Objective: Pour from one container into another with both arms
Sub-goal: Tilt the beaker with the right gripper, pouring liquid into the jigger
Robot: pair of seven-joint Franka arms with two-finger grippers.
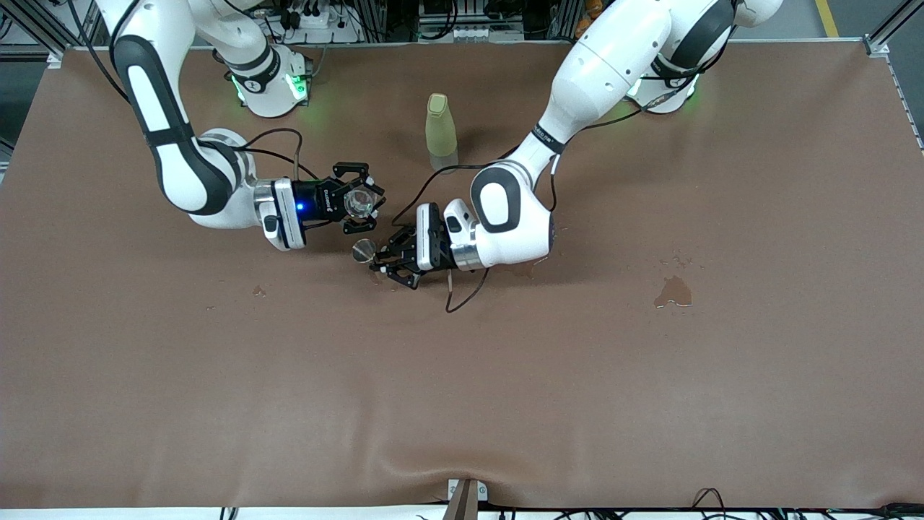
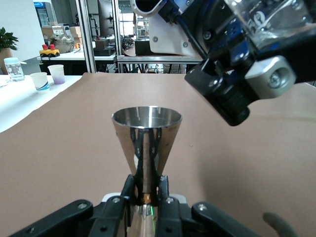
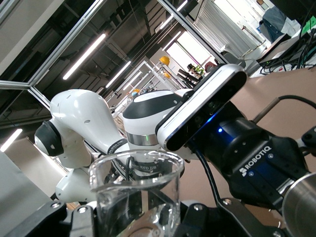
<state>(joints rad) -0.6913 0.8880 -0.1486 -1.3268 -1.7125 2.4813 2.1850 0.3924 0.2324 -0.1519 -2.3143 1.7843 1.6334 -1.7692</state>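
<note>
My right gripper (image 1: 363,199) is shut on a clear glass beaker (image 1: 356,205), carried in the air over the table's middle. The same beaker (image 3: 136,192) fills the right wrist view between the fingers, and it shows high up and tilted as a clear beaker (image 2: 269,19) in the left wrist view. My left gripper (image 1: 381,266) is shut on the narrow waist of a steel cone-shaped jigger (image 1: 363,250), just under and beside the beaker. The jigger (image 2: 146,140) stands upright, mouth up, in my left gripper (image 2: 145,197). Whether either vessel holds liquid is hidden.
A pale green bottle (image 1: 441,132) stands capped on the brown table cover (image 1: 462,397), farther from the front camera than both grippers. Wet patches lie on the cover: one (image 1: 673,291) toward the left arm's end, a small one (image 1: 258,291) toward the right arm's end.
</note>
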